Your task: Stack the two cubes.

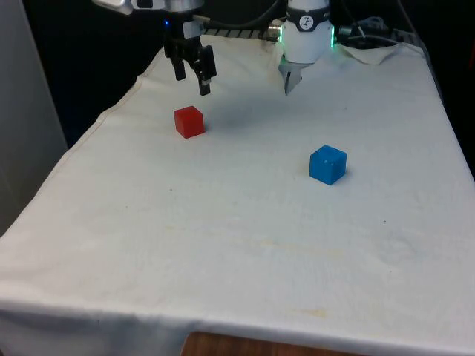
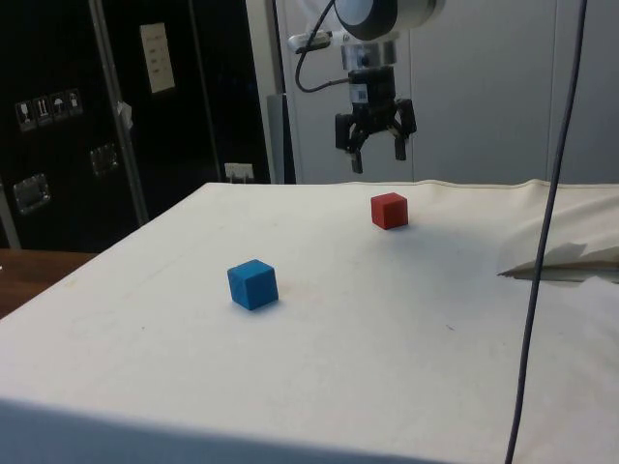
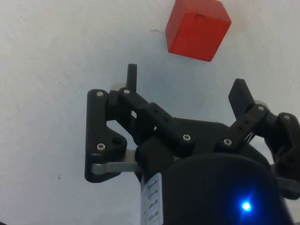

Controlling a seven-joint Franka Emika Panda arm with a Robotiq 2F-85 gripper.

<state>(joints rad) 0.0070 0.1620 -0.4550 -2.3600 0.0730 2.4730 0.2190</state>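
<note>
Black two-finger gripper [image 1: 191, 80] hovering with fingers spread wide, empty, above white-clothed table [image 1: 245, 252] just beyond small red cube [image 1: 189, 122]. Red cube sitting nearer far edge; small blue cube [image 1: 327, 164] resting well apart, mid-table.

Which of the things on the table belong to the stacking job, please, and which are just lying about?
For the job:
- red cube, on the cloth near the hand
- blue cube, apart from it
- hand, open, above the table by the red cube

Just lying about:
- crumpled cloth at the table's far edge
- hanging cable
</note>
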